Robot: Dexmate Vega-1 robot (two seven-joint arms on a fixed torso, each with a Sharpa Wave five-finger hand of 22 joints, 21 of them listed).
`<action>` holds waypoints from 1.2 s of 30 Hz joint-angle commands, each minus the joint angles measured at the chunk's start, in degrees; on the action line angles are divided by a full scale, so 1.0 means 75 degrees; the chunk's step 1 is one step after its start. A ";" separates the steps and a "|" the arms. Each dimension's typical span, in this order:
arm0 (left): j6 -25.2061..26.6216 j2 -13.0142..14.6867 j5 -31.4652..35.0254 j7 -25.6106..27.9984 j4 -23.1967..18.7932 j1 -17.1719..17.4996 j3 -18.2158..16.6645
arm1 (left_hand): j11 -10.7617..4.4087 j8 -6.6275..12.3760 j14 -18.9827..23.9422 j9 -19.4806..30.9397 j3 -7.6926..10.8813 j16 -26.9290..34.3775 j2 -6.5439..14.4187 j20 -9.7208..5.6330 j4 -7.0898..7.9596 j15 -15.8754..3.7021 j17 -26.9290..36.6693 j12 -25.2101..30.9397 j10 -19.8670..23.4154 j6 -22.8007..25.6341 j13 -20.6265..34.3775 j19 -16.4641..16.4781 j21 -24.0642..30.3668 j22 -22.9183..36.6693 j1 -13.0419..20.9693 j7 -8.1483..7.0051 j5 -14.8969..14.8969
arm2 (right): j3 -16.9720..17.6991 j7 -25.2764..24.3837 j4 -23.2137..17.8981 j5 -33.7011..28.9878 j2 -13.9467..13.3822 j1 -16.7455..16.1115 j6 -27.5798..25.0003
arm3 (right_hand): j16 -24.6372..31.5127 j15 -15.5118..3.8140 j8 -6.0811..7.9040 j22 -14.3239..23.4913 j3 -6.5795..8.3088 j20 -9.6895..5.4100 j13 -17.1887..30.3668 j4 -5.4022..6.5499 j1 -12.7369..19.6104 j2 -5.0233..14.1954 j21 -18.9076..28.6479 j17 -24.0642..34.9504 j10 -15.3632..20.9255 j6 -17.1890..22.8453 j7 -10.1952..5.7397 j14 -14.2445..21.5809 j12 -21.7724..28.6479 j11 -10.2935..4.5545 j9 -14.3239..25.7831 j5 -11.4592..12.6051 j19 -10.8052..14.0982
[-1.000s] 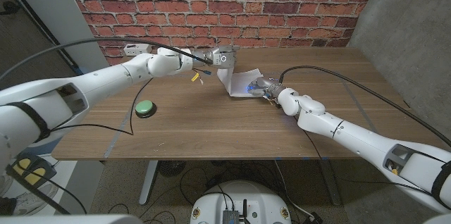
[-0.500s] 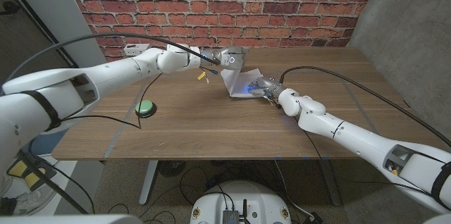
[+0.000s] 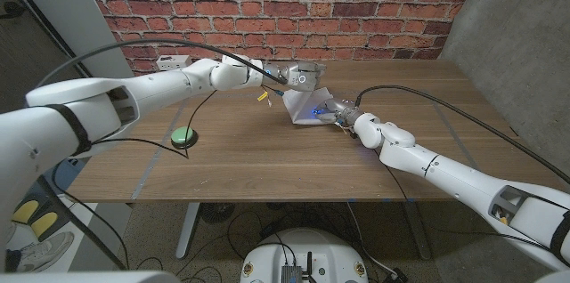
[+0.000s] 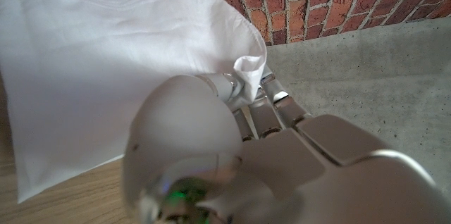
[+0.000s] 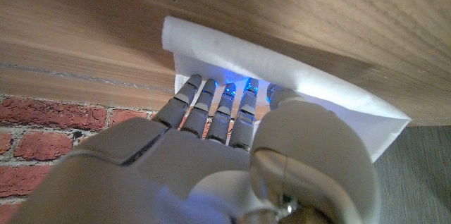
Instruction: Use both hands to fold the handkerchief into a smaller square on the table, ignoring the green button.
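On the wooden table [image 3: 267, 154], in the head view, the white handkerchief [image 3: 307, 105] is seen near the middle of the far half, partly lifted: one edge lies on the table and the other side is raised. The left hand [image 3: 303, 75] is held above the table at the raised corner of the cloth, at the end of the left arm that reaches across from the picture's left. The right hand [image 3: 337, 114] is placed on the low part of the handkerchief, just beside its right edge, and a small blue light is seen there. The green button [image 3: 183, 137] stands on the table well apart from the cloth, toward the left side, with a black cable beside it. A red brick wall [image 3: 267, 7] is seen behind the table. In the left wrist view, the handkerchief [image 4: 106, 62] hangs wide and smooth in front of the left hand [image 4: 268, 153], and one corner of it is pinched by the fingers [image 4: 243, 86], where the cloth is gathered in small wrinkles. In the right wrist view, the handkerchief [image 5: 282, 65] is seen as a folded strip on the wood, and the fingers [image 5: 211, 101] of the right hand [image 5: 232, 146] are laid side by side, close together, with their tips pressed on the cloth; blue light shines at the tips.
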 commanded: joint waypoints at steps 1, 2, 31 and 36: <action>0.0246 -0.0340 -0.0241 0.0214 0.0361 -0.0168 0.0456 | -0.0060 -0.0064 0.0334 0.0039 -0.0039 -0.0024 0.0061 -0.0364 0.0000 -0.1377 0.0030 -0.0044 -0.0026 -0.0081 0.0041 -0.0073 0.0069 0.0025 0.0006 -0.0053 0.0036 | 0.0061 0.0049 -0.0099 0.0013 -0.0095 -0.0069 -0.0018 | -0.0006 -0.0488 -0.0004 0.0035 0.0020 -0.0003 0.0025 -0.0079 -0.0055 -0.0028 0.0043 0.0015 0.0040 0.0049 -0.0002 0.0016 -0.0033 0.0042 0.0019 0.0028 0.0061; 0.0235 -0.0357 -0.0296 0.0255 0.0392 -0.0168 0.0474 | -0.0062 -0.0074 0.0315 0.0039 -0.0039 -0.0037 0.0058 -0.0360 -0.0004 -0.1378 0.0028 -0.0059 -0.0056 -0.0095 0.0045 -0.0084 0.0079 0.0025 0.0007 -0.0065 0.0037 | 0.0071 0.0055 -0.0104 0.0024 -0.0096 -0.0073 -0.0023 | -0.0008 -0.0487 -0.0006 0.0035 0.0019 -0.0004 0.0026 -0.0079 -0.0058 -0.0029 0.0043 0.0016 0.0042 0.0046 0.0000 0.0010 -0.0032 0.0040 0.0019 0.0027 0.0060; 0.3137 -0.0537 -0.0150 0.0195 0.0551 0.0983 0.0058 | -0.0007 -0.0755 -0.3422 -0.0111 -0.1635 -0.0661 -0.0961 0.0364 0.0466 -0.0866 0.0070 -0.1389 -0.3568 -0.3931 -0.0327 -0.1256 0.0845 -0.0712 -0.2228 -0.0737 0.0040 | 0.0059 0.0230 0.0063 0.0032 -0.0045 0.0102 0.0038 | -0.0008 -0.0479 -0.0030 0.0035 0.0023 0.0007 0.0026 -0.0135 -0.0091 -0.0041 0.0039 0.0018 0.0043 0.0033 -0.0004 0.0016 -0.0050 0.0029 0.0021 0.0020 0.0057; 0.3768 -0.0713 -0.0955 0.0565 0.0611 0.1473 -0.0380 | -0.0009 -0.0706 -0.3440 -0.0118 -0.1910 -0.0563 -0.0827 0.0378 0.0823 -0.0817 0.0083 -0.1323 -0.3594 -0.4003 -0.0366 -0.1276 0.0831 -0.0783 -0.2901 -0.0740 0.0056 | 0.0088 0.0177 -0.0008 -0.0009 -0.0059 0.0124 0.0005 | -0.0008 -0.0479 -0.0031 0.0035 0.0021 0.0008 0.0026 -0.0139 -0.0102 -0.0039 0.0039 0.0020 0.0041 0.0035 -0.0006 0.0015 -0.0053 0.0055 0.0021 0.0018 0.0056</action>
